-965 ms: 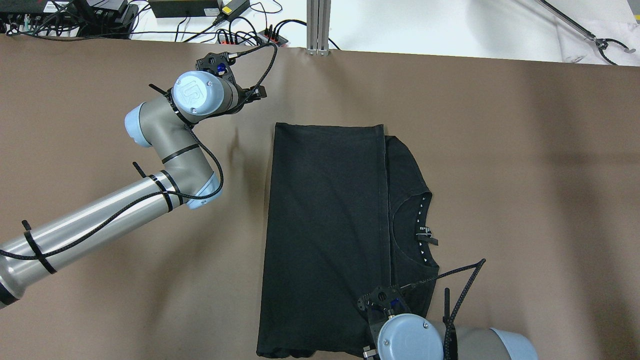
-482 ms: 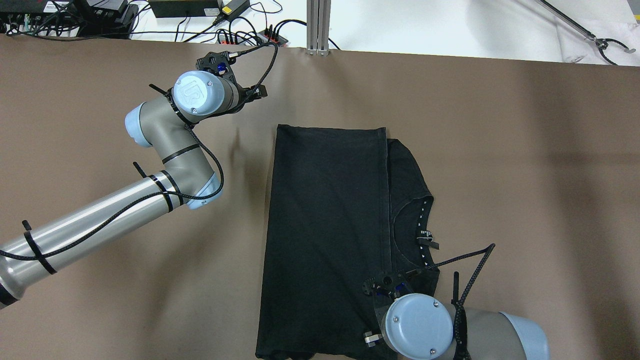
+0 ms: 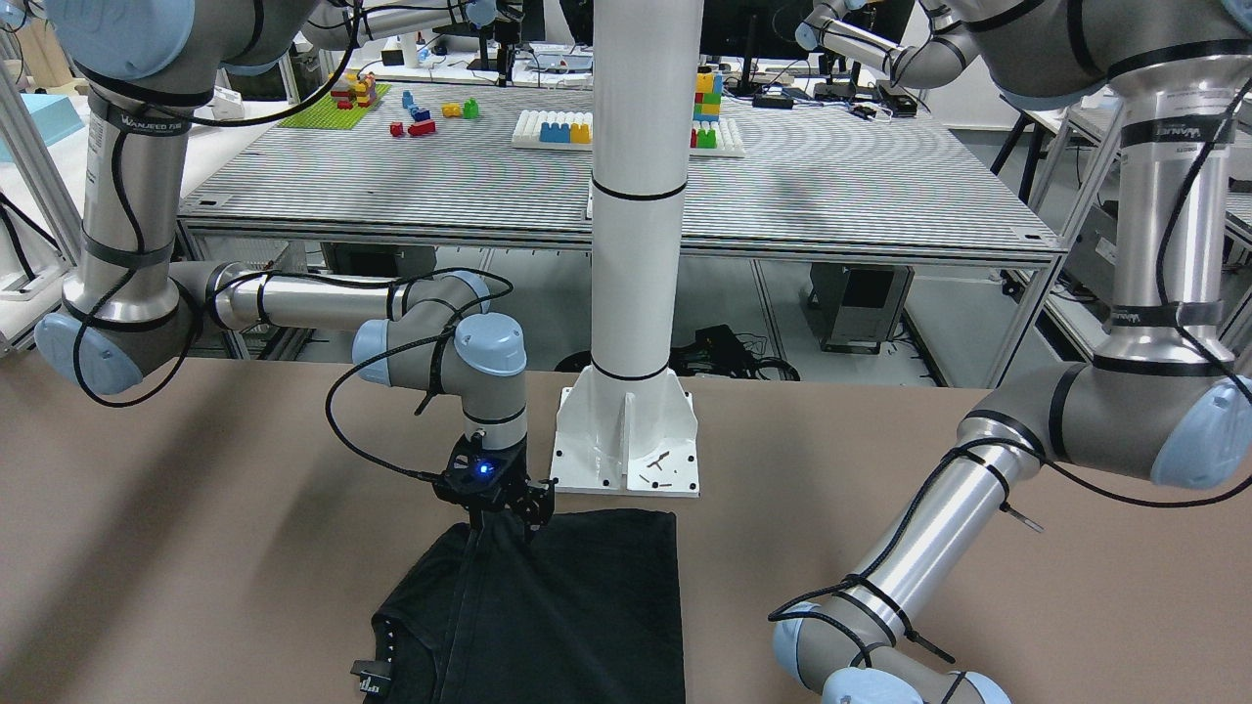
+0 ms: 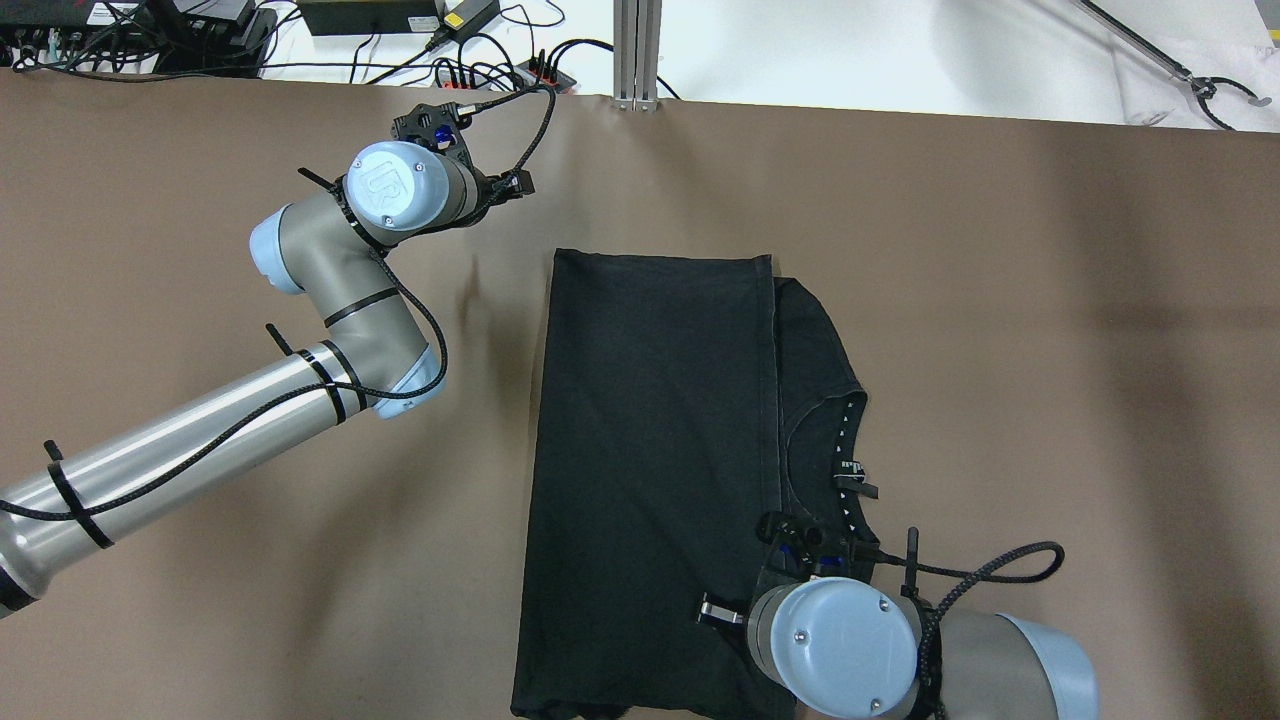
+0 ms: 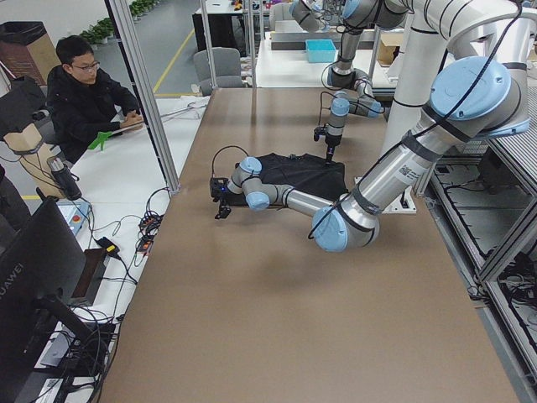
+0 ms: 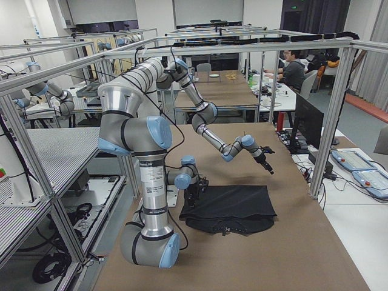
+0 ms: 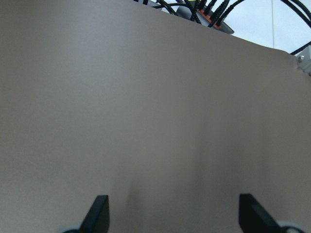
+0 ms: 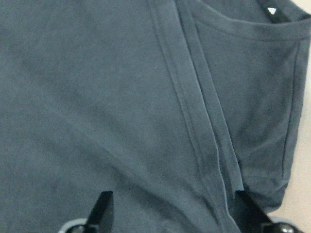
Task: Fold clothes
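Observation:
The clothes are one black T-shirt lying flat on the brown table, its left part folded over to a hemmed edge beside the collar. In the front-facing view my right gripper points down over the shirt's near end. The right wrist view shows this gripper open, its fingertips spread above the hem with nothing between them. My left gripper is open over bare table, left of the shirt's far corner. From overhead, the wrists hide both grippers.
A white pillar base stands at the table edge by the shirt's near end. Cables and a power strip lie beyond the far edge. A person sits at a desk past the table's far side.
My right wrist has shifted forward over the shirt and turned, swinging its cable to the right. The left arm and the shirt have stayed put.

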Robot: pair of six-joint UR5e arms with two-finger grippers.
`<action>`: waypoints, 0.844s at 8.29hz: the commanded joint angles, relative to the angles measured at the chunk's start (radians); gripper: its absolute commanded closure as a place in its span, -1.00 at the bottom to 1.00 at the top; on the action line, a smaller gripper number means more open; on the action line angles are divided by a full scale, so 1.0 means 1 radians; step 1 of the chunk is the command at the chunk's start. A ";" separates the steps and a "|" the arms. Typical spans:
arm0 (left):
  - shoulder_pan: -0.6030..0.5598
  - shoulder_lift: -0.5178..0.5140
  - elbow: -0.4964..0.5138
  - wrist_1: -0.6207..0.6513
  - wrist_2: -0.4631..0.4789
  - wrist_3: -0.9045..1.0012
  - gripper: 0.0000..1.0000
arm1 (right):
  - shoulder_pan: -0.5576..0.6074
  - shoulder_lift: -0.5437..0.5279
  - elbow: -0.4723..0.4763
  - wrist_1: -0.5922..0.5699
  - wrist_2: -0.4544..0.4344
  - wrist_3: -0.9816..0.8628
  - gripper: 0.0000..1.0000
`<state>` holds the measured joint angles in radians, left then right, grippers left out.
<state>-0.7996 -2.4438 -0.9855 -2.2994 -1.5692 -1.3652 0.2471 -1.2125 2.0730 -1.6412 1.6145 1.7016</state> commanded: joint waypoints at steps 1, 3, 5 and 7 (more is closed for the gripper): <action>-0.001 0.000 0.005 0.002 0.000 0.002 -0.88 | -0.078 -0.080 0.002 0.083 -0.170 0.436 -0.58; -0.001 -0.003 0.001 0.015 0.001 0.000 -0.88 | -0.120 -0.125 0.005 0.083 -0.208 0.449 -0.56; -0.001 -0.003 0.001 0.017 0.001 0.000 -0.88 | -0.134 -0.131 -0.001 0.083 -0.205 0.438 -0.51; 0.000 -0.006 0.001 0.017 0.001 -0.002 -0.88 | -0.158 -0.131 -0.004 0.081 -0.211 0.441 -0.51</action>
<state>-0.8004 -2.4477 -0.9847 -2.2832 -1.5678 -1.3659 0.1076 -1.3409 2.0732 -1.5594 1.4080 2.1414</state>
